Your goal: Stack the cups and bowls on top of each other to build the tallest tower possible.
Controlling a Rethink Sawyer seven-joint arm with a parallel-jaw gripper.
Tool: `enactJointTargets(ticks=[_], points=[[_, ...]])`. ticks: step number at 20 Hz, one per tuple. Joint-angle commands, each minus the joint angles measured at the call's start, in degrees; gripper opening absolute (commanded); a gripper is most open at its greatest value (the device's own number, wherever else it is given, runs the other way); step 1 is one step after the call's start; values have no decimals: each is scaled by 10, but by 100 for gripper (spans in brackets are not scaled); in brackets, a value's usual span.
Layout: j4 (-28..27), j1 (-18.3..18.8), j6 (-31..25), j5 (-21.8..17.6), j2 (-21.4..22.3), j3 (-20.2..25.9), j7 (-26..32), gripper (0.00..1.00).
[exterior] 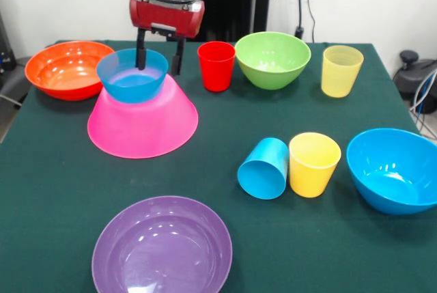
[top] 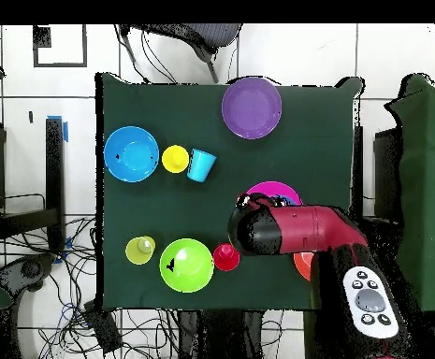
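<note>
The tower is a large pink bowl (exterior: 142, 126) turned upside down, with a small blue bowl (exterior: 132, 78) sitting upright on top. My gripper (exterior: 159, 57) hangs over that blue bowl, open: one finger dips inside it and the other stands outside its right rim. In the overhead view the arm (top: 296, 229) covers most of the pink bowl (top: 275, 190). Loose around the tower are an orange bowl (exterior: 68, 69), a red cup (exterior: 216, 65), a green bowl (exterior: 272, 59) and a pale yellow cup (exterior: 341, 70). Also loose are a blue cup (exterior: 263, 168) on its side, a yellow cup (exterior: 314, 164), a bigger blue bowl (exterior: 392, 169) and a purple bowl (exterior: 162, 246).
Everything rests on a dark green table (exterior: 54, 190). The orange bowl lies close to the tower's left and the red cup close to its right. Cables (top: 118, 318) trail on the floor beside the table.
</note>
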State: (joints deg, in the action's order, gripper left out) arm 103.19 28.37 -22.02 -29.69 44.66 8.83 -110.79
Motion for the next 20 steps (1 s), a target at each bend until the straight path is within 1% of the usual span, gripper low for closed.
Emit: enactJointTargets(ticks=[1, 5, 6, 12, 20], points=[[3, 11, -79, 23, 8, 74, 55, 100], [-12, 6, -92, 28, 8, 74, 51, 100], [-13, 9, -93, 30, 9, 77, 52, 100], [-27, 4, -94, 35, 9, 77, 36, 100], [-53, -21, -79, 34, -8, 58, 1, 100]])
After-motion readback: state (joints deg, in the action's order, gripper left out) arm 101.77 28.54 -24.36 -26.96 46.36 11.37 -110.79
